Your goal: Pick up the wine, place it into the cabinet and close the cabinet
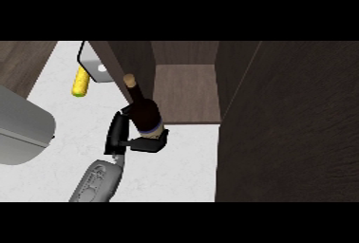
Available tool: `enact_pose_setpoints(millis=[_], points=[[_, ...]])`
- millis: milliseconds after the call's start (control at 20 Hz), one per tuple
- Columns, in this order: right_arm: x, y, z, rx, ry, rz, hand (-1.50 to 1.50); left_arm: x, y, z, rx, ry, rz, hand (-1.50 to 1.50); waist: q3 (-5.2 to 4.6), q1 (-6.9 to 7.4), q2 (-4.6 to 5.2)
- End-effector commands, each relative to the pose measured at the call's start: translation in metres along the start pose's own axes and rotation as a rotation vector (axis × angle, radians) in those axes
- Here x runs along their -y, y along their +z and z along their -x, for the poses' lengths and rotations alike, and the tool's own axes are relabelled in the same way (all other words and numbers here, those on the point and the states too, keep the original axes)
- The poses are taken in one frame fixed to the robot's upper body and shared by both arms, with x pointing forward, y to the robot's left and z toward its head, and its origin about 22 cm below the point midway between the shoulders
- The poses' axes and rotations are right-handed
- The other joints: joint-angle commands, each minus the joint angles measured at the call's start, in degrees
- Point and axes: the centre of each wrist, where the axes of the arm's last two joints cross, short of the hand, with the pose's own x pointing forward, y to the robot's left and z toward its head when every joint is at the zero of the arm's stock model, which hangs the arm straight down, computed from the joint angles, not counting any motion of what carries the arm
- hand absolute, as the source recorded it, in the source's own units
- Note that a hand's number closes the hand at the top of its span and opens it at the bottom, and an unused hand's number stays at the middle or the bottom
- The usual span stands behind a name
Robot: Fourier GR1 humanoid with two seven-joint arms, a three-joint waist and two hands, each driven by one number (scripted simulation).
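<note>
The open cabinet stands just beyond and right of the robot hand, above the pale counter. The left robot hand has its fingers curled round the wine bottle, which tilts towards the cabinet's shelf. A yellow corn cob lies beyond, further left.

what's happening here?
The robot's left hand is curled round a dark wine bottle, holding it just in front of the open cabinet. The bottle is tilted, cork end up, and not yet on the cabinet's shelf. The cabinet door stands open at the right. A yellow corn cob lies on the counter behind. The right hand isn't in view.
</note>
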Motion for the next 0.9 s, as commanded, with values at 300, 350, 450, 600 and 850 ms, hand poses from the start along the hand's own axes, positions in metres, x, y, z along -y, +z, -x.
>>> enact_pose_setpoints(millis=[300,350,450,600,850], points=[[-0.001,0.003,-0.018,0.051,-0.042,-0.047,-1.50,0.046,-0.033,-0.031,-0.013,0.028,0.023,1.50,-0.19,-2.42,0.64],[-0.012,0.003,-0.019,0.061,-0.066,-0.027,-1.50,0.050,-0.028,-0.042,-0.013,0.038,0.027,1.50,-0.16,-1.65,0.35],[-0.003,0.007,-0.017,0.051,-0.047,-0.037,-1.50,0.053,-0.031,-0.035,-0.028,0.002,-0.013,1.50,-0.14,-2.07,0.47],[-0.003,0.007,-0.012,0.067,-0.054,-0.032,-1.50,0.055,-0.030,-0.035,-0.057,-0.015,-0.007,1.50,-0.12,-2.14,0.46],[-0.004,-0.001,-0.007,0.057,-0.087,-0.051,-1.50,0.065,-0.032,-0.031,-0.070,-0.143,-0.057,1.50,-0.12,-3.57,0.93]])
